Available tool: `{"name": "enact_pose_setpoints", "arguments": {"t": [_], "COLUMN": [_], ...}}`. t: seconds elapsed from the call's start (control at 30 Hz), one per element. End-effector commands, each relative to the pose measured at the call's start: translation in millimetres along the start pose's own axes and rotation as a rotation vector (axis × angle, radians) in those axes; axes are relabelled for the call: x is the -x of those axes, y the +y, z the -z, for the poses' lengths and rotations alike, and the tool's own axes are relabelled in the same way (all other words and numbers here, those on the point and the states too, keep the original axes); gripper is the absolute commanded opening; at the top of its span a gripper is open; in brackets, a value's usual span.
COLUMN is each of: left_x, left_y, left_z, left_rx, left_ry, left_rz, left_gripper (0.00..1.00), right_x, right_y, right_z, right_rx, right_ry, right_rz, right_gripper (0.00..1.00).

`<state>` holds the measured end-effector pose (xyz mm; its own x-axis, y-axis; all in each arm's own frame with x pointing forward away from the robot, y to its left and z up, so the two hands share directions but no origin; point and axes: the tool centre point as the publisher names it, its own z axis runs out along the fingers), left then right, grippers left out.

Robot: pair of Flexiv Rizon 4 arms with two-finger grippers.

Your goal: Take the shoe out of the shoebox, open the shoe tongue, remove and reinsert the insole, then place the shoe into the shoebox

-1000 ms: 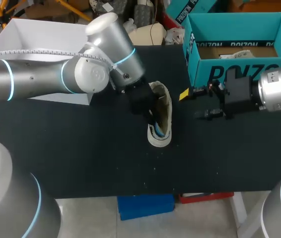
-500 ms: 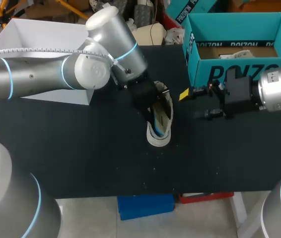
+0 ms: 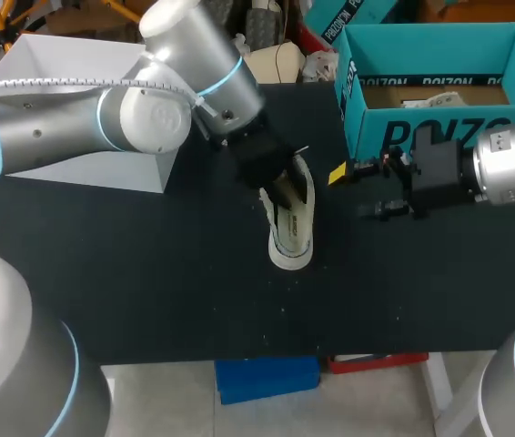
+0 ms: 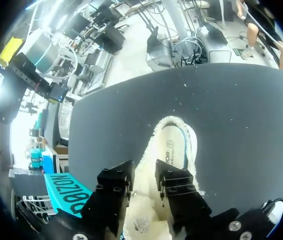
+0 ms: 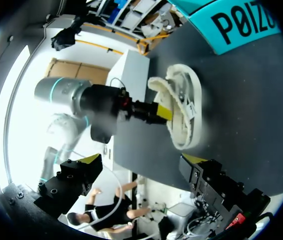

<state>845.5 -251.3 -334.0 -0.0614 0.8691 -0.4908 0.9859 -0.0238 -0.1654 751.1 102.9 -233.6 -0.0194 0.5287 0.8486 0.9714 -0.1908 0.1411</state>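
A cream fleece-lined shoe (image 3: 292,232) lies on the black table, heel toward the front edge. Its printed insole (image 4: 174,145) with a blue rim shows inside. My left gripper (image 3: 276,187) is at the shoe's far end. Its fingers (image 4: 116,182) stand close together with fleecy shoe material pinched between them, and their tips are buried in it. The right wrist view shows that gripper (image 5: 156,112) against the shoe (image 5: 184,112). My right gripper (image 3: 350,193) hangs open to the right of the shoe, in front of the teal shoebox (image 3: 439,127), holding nothing.
A white box (image 3: 66,73) stands at the back left, behind my left arm. The open teal shoebox (image 5: 236,22) takes up the back right corner. Bare black table lies in front of the shoe.
My left gripper has risen, and its fingers spread and then narrowed on the fleece. The shoe now stands wider open, with less blue showing. The right arm has kept still.
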Motion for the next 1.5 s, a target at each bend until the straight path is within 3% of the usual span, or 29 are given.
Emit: {"name": "enact_pose_setpoints", "arguments": {"t": [0.03,0.3,0.8,1.3,1.5], "left_x": [0.1,-14.6,-43.2,-49.4,-48.6], "left_y": [-10,-12,-5,5,4], "left_z": [7,1,-36,-67,-68], "left_rx": [0.085,0.148,0.108,0.071,0.057], "left_ry": [0.088,0.192,0.224,0.290,0.264], "left_rz": [-0.031,-0.058,-0.021,-0.045,-0.040], "left_gripper": [0.00,0.00,0.00,0.00,0.00], "right_x": [-0.6,-0.6,-0.6,-0.6,-0.6], "right_y": [0.1,0.1,0.1,0.1,0.1], "right_z": [0,0,0,0,0], "right_rx": [0.000,0.000,0.000,0.000,0.000], "right_ry": [-0.003,-0.003,-0.003,-0.003,-0.003], "right_rz": [-0.001,-0.001,-0.001,-0.001,-0.001], "right_gripper": [1.00,1.00,1.00,1.00,1.00]}}
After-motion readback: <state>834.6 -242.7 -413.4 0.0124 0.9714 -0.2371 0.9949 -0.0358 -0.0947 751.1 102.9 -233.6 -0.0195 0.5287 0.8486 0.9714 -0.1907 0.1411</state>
